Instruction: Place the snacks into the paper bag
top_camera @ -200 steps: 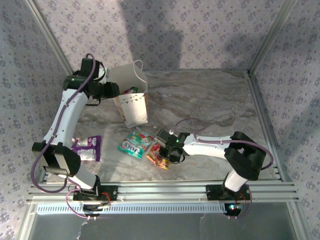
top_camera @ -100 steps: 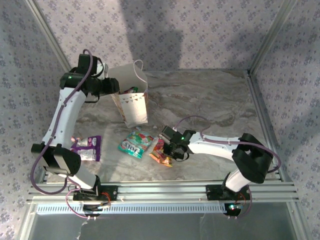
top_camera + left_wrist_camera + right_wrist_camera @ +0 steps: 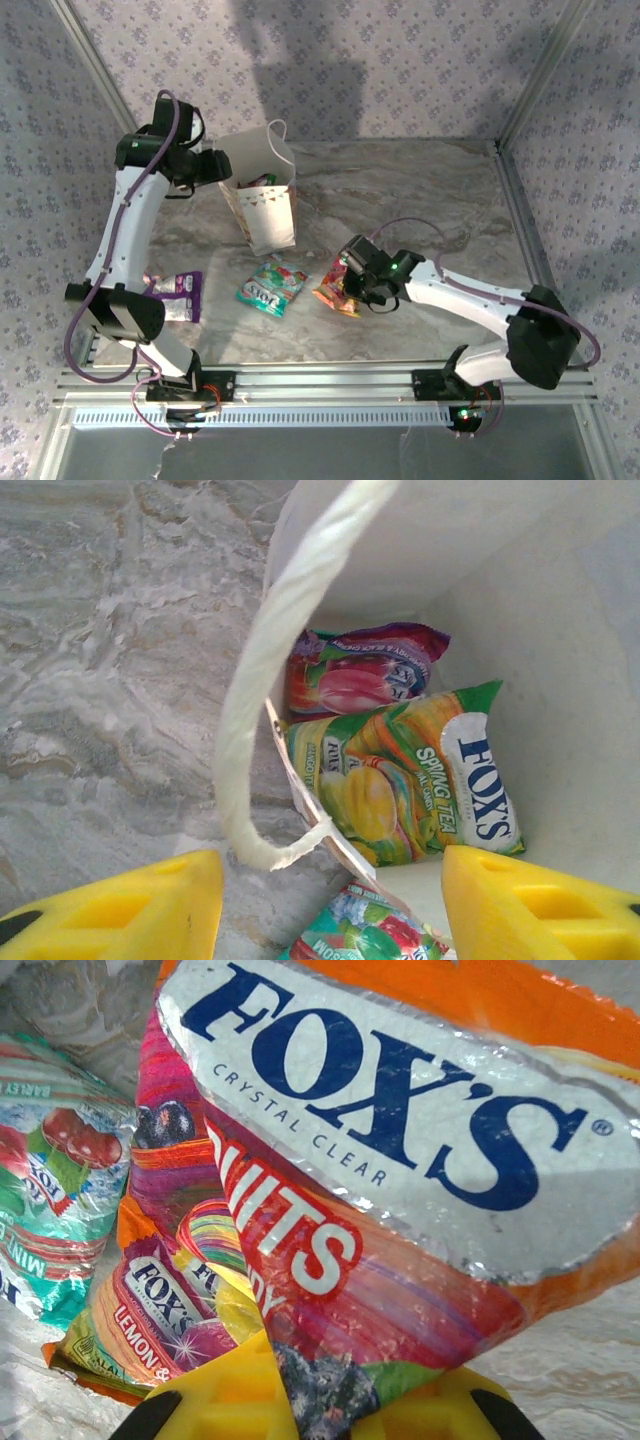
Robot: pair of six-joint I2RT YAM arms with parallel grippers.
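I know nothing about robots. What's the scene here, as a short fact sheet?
Bag: white paper bag, upright; yellow-green packet and magenta packet inside
Left fingers: open, at the bag's rim
Right fingers: shut on a red-orange packet
Loose on table: teal packet, purple packet

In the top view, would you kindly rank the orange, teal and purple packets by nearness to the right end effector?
1. orange packet, gripped by the right end effector.
2. teal packet, just left.
3. purple packet, far left.
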